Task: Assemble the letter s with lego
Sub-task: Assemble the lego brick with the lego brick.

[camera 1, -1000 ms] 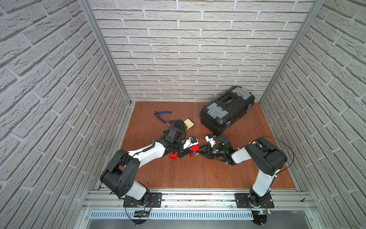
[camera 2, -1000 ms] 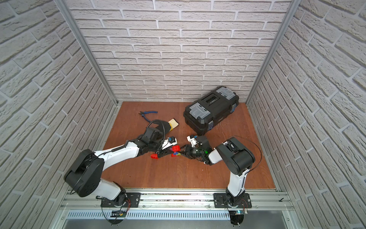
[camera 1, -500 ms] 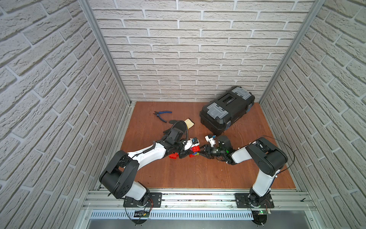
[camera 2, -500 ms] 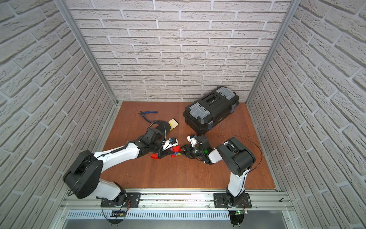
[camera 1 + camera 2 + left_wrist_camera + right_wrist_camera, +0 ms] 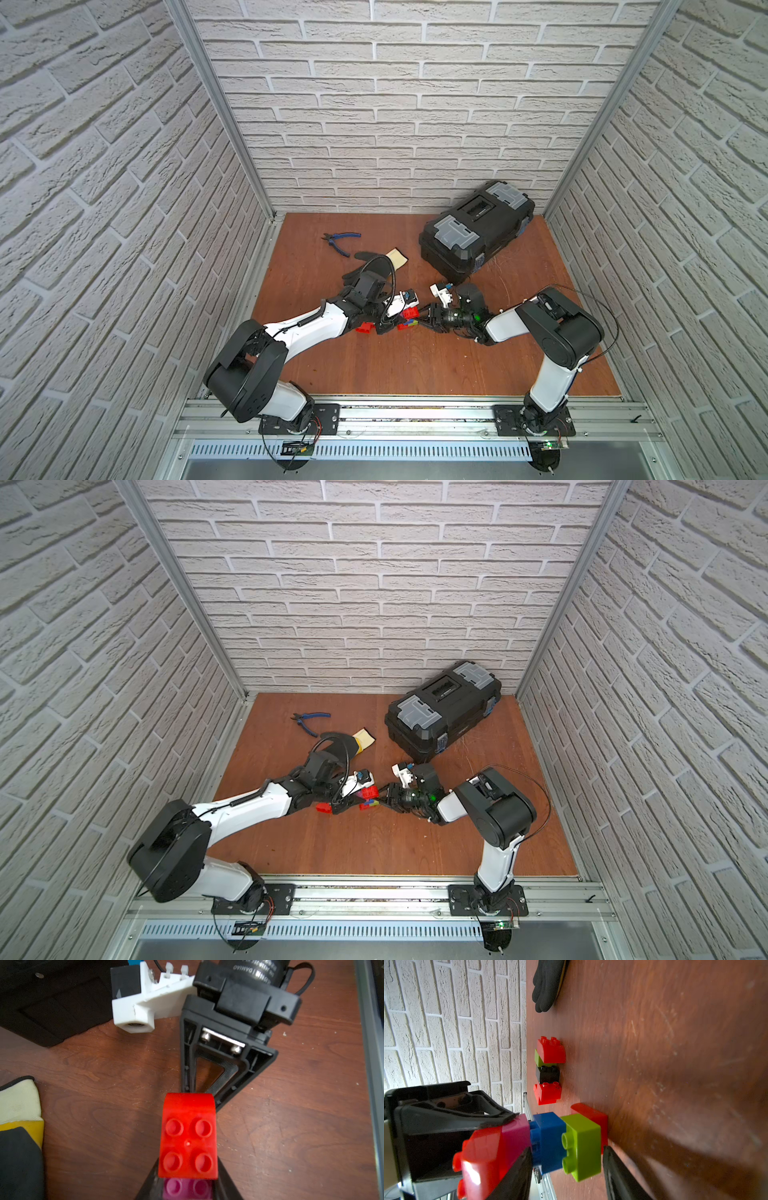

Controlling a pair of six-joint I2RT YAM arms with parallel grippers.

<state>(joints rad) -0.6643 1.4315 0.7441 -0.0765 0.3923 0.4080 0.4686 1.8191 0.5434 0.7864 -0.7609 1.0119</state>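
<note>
The lego stack stands mid-table with its red bottom brick on the wood, then lime, blue, pink and a red top brick. My left gripper is shut on the pink brick, just under the red top. My right gripper is turned on its side and shut on the lower part, one finger against the blue brick and one along the table at the red bottom. In both top views the two grippers meet at the stack.
A second cluster of red, lime and black bricks lies just left of the stack. A black glove with a cream cuff lies behind my left wrist. Blue pliers and a black toolbox sit at the back.
</note>
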